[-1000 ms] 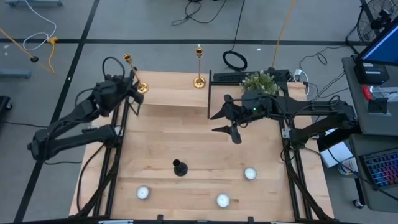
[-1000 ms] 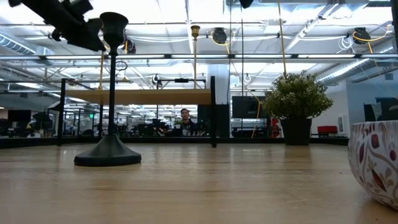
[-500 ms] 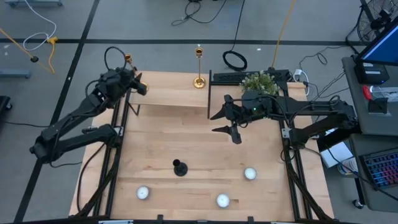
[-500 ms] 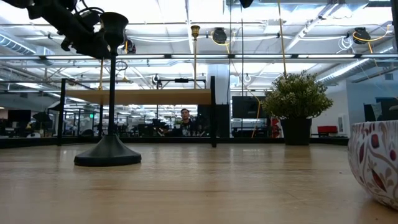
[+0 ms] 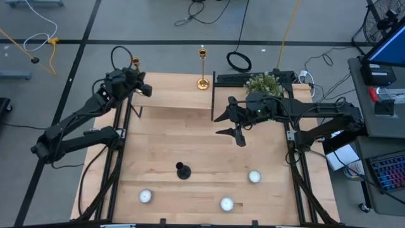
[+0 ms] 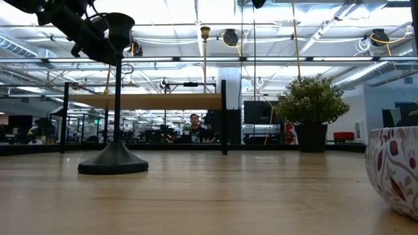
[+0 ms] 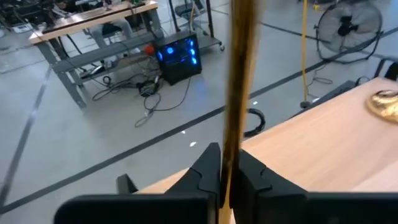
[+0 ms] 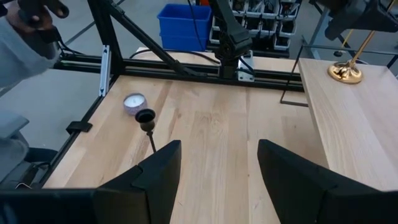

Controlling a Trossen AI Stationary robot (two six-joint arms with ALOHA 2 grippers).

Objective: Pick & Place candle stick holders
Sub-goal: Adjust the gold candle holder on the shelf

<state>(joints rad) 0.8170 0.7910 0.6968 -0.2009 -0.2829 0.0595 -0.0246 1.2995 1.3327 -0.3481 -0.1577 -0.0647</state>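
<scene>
Since a second ago the left gripper (image 5: 140, 89) has swung toward the back left corner of the raised shelf (image 5: 171, 95), and has closed on the gold candlestick (image 5: 135, 63) that stood there: the flared base that showed on the shelf beside the fingers then is now hidden under the wrist, and only the top of the stem shows past them. In the left wrist view the fingers (image 7: 205, 168) sit closed tight on the gold stem (image 7: 239, 93), which runs straight up between them, so the grip is low on the shaft, probably to keep the tall piece from tipping. Whether its base touches the shelf right now, I cannot tell.

A second gold candlestick (image 5: 202, 68) stands upright on the shelf's back edge, well apart from the left fingers; its base (image 7: 384, 104) shows off to one side in the wrist view. It looks already placed.

The black candlestick (image 5: 182, 170) stands upright on the lower table (image 5: 209, 152), well ahead of the right gripper (image 5: 235, 126), which hangs above the table with its fingers (image 8: 158, 168) spread wide and nothing between them, likely waiting its turn. Three white tealights, one at (image 5: 145, 196), lie along the front, and the potted plant (image 5: 263, 83) sits close behind the right wrist.
</scene>
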